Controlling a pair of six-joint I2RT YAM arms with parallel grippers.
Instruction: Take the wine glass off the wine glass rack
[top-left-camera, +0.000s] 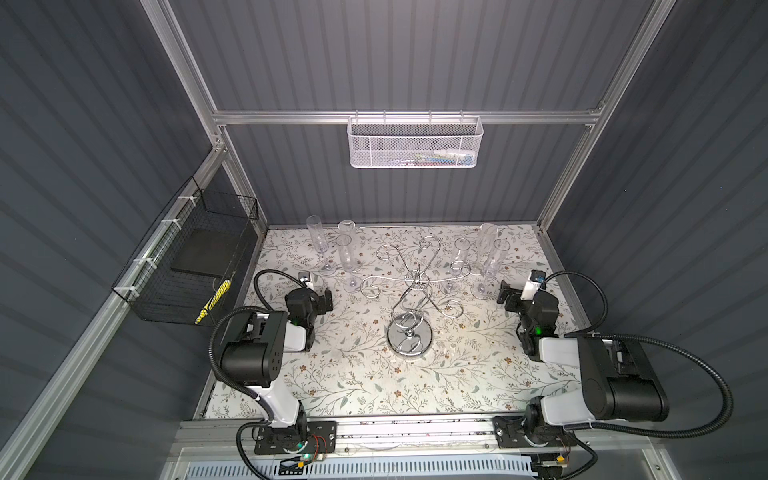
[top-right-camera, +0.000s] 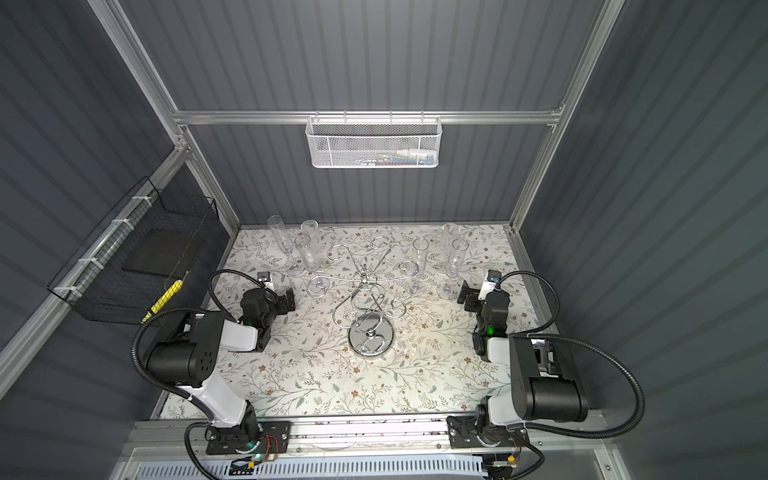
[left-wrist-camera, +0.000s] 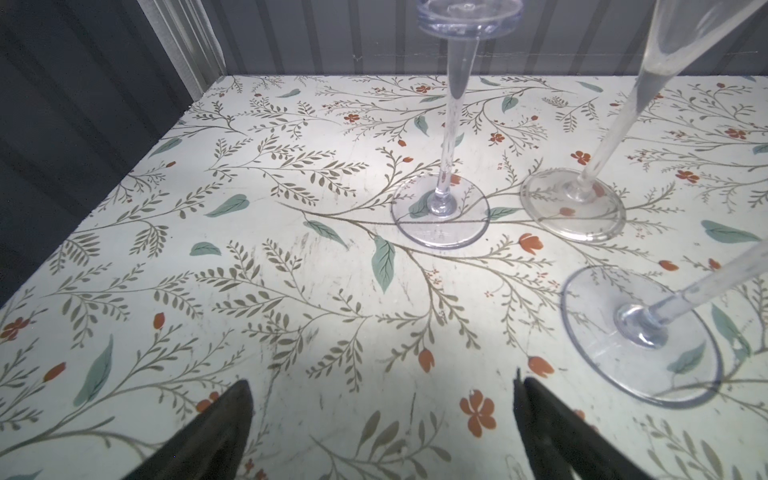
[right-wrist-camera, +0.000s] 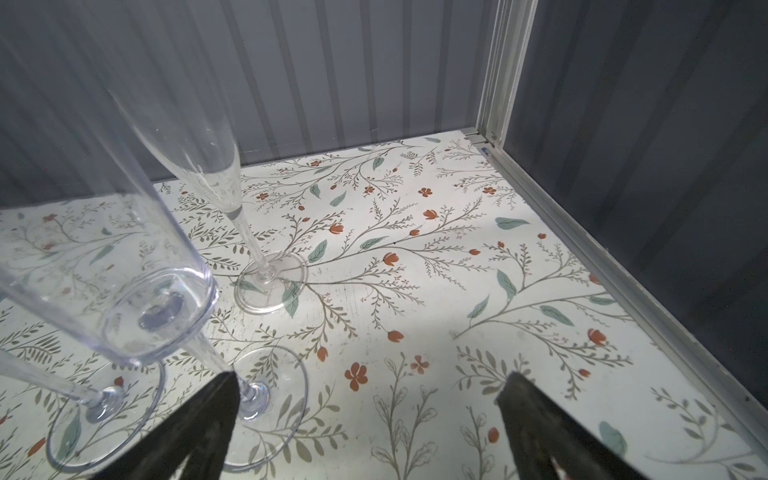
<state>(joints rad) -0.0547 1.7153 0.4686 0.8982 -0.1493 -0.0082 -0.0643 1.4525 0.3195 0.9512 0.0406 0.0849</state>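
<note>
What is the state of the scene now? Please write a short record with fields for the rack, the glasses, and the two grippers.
rack: wine glass rack upright at the middle of the floral table; no glass seen hanging on its arms
left glasses: three, upright on the table, left of the rack
right glasses: three, upright on the table, right of the rack
left gripper: open, holds nothing
right gripper: open, holds nothing; one finger close to a glass foot
</note>
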